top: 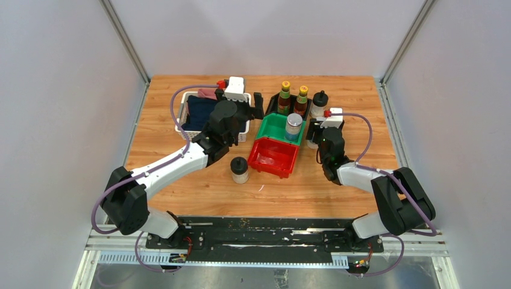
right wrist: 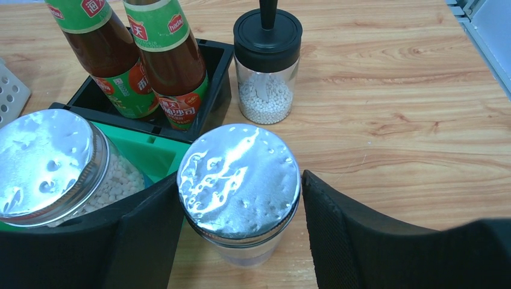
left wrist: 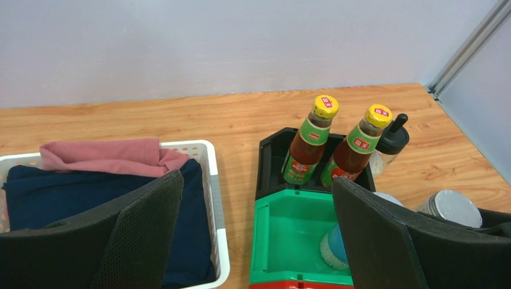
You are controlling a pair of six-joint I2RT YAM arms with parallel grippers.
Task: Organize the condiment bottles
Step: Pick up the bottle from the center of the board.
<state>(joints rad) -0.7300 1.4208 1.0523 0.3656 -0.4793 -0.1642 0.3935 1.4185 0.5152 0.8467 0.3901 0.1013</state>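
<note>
Two slim yellow-capped sauce bottles [top: 284, 96] [top: 301, 99] stand in the black bin [top: 272, 107]. A black-lidded jar [top: 319, 103] stands just right of that bin, and another [top: 239, 170] stands alone on the table in front. One silver-lidded shaker [top: 293, 125] stands in the green bin [top: 271, 126]. The other shaker [right wrist: 239, 180] stands on the table between the fingers of my right gripper [right wrist: 240, 179]. The left finger touches its lid and a narrow gap shows at the right finger. My left gripper [left wrist: 258, 180] hangs open and empty above the gap between basket and green bin.
A white basket [top: 181, 123] with dark blue and pink cloth sits at the back left, under my left wrist. The red bin [top: 274, 158] lies against the green bin's front. Grey walls stand close on three sides.
</note>
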